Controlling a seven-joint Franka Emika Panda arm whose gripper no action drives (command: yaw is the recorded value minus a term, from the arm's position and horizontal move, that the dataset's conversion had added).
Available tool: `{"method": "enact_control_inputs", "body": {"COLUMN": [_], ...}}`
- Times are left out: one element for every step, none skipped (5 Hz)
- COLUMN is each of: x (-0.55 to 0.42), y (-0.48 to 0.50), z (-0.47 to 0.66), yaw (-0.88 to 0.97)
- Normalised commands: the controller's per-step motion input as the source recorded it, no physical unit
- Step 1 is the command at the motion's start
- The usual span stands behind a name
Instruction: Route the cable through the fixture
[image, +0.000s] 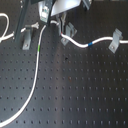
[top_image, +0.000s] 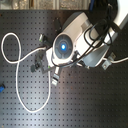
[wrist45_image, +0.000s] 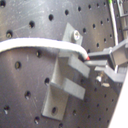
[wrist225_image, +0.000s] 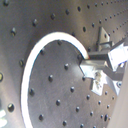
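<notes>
First exterior view: gripper (image: 46, 21) at top, low over black perforated board (image: 75, 95), clamped on the end of the blue-banded cable. Green-banded cable white and thin, curving down toward the first exterior view's lower left corner. Another white stretch running from slanted grey clip (image: 69, 33) rightward, blue band (image: 90, 44) on it, ending at a second grey clip (image: 116, 40) near the first exterior view's right edge. Third grey clip (image: 28, 39) just beside the green band, on the first exterior view's left. Extra white loop at far left edge; which cable, cannot tell.

Second exterior view: arm body with glowing blue ring (top_image: 63, 46) covering the middle, gripper itself hidden. Cable (top_image: 17, 75) in a big loop on the second exterior view's left half. Grey clip (top_image: 55, 77) just below the arm body.

First wrist view: cable (wrist45_image: 35, 45) lying across top of the fixture (wrist45_image: 65, 80), end pinched in the fingertips (wrist45_image: 102, 60). Seated in slot or only resting on it, cannot tell.

Second wrist view: cable (wrist225_image: 35, 65) arcing wide over the board into the closed fingers (wrist225_image: 95, 67).
</notes>
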Motion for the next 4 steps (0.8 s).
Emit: {"method": "enact_control_inputs", "body": {"x": [-0.278,-0.211,-0.014,0.227], "y": [0.048,0.058,-0.005,-0.176], "z": [-0.75,-0.64,0.0,0.13], "yaw": [0.08,0.09,0.0,0.11]}}
